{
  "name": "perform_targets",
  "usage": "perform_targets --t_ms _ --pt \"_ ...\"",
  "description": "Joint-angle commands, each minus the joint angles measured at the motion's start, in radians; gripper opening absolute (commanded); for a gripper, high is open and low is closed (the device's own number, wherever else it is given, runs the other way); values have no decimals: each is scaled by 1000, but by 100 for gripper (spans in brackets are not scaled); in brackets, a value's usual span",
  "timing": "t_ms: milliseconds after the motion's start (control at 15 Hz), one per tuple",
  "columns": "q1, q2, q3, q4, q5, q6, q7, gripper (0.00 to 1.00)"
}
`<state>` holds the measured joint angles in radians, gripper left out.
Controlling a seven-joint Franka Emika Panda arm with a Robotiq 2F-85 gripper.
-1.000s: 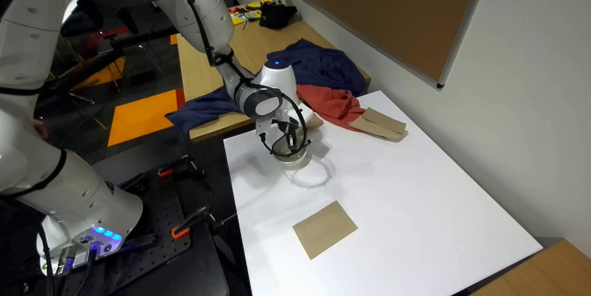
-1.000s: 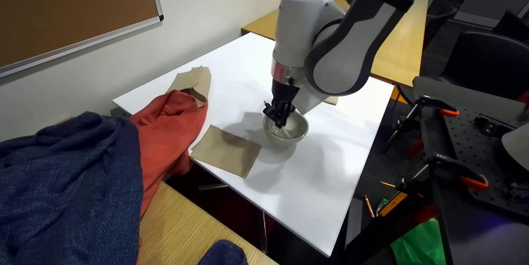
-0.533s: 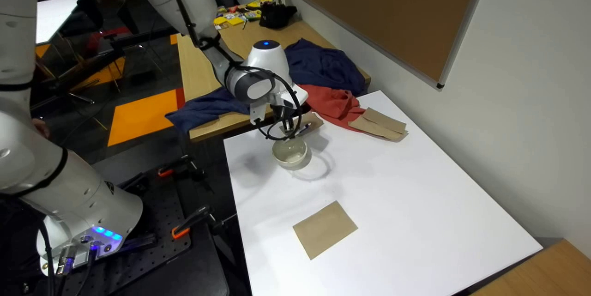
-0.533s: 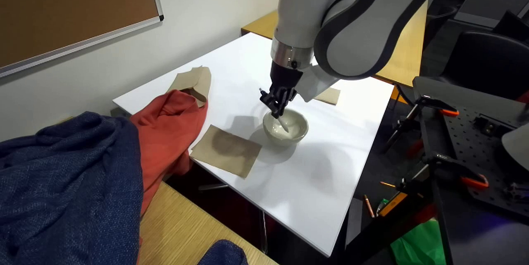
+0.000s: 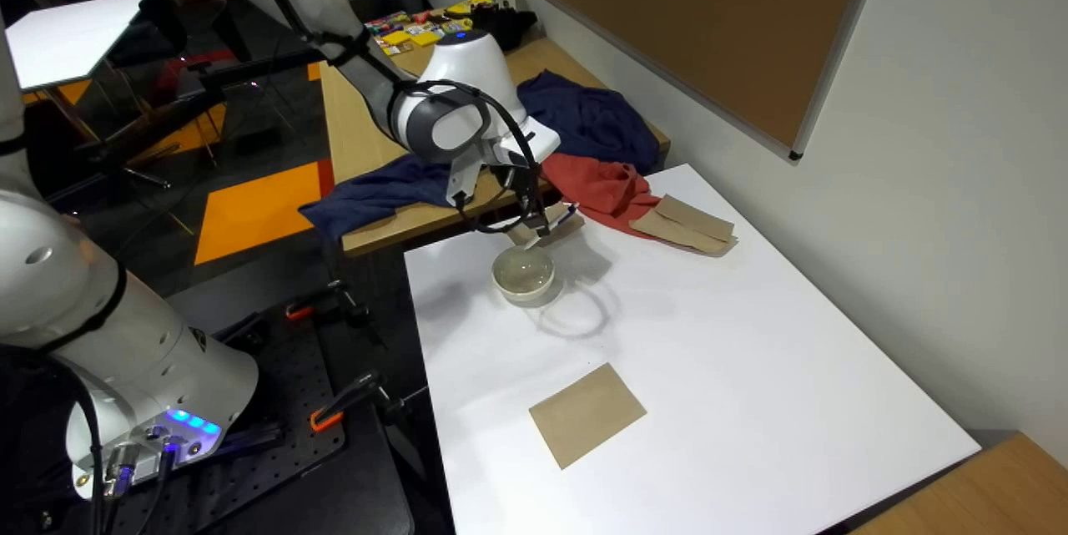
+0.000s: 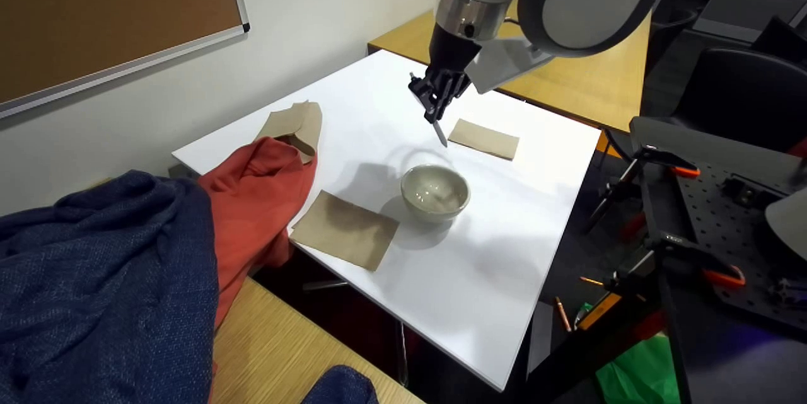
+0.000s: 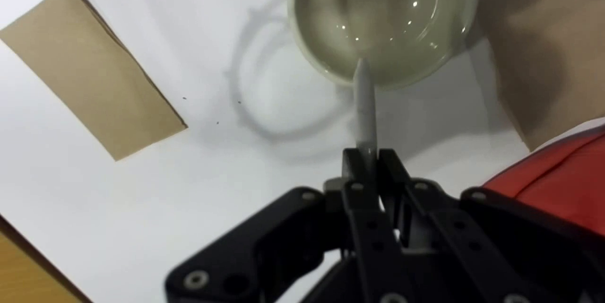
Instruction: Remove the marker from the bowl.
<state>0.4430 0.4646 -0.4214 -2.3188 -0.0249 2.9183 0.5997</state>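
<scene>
The bowl (image 6: 435,193), small, round and pale greenish, stands upright on the white table; it also shows in an exterior view (image 5: 523,272) and the wrist view (image 7: 326,33). No object shows inside it. My gripper (image 7: 371,156) is shut on the marker (image 7: 365,104), a slim pale stick with a tapered end. The gripper (image 6: 434,115) holds the marker (image 6: 440,134) tilted in the air, above and beside the bowl, apart from it. In the wrist view the marker's tip overlaps the bowl's rim. The marker's middle is hidden between the fingers.
The white table (image 5: 709,368) carries a flat tan patch (image 5: 587,416), a second tan sheet (image 6: 345,230) beside the bowl and folded brown paper (image 5: 684,224). Red cloth (image 5: 601,189) and navy cloth (image 5: 584,118) lie at an edge. A wall with a corkboard (image 5: 709,9) runs alongside.
My gripper has risen out of the bowl with the marker in it and moved clear of the rim. The bowl has stayed in place.
</scene>
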Motion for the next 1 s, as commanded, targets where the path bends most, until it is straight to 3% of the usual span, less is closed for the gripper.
perform_targets --t_ms 0,133,267,600,933 --pt "67 -24 -122 -20 -79 -30 127 3" --pt "63 -10 -154 -9 -104 -49 169 3" --pt "23 -8 -138 -1 -109 -82 173 3" --pt "-133 7 -35 14 -80 -146 111 3" --pt "-292 60 96 35 -41 -138 14 3"
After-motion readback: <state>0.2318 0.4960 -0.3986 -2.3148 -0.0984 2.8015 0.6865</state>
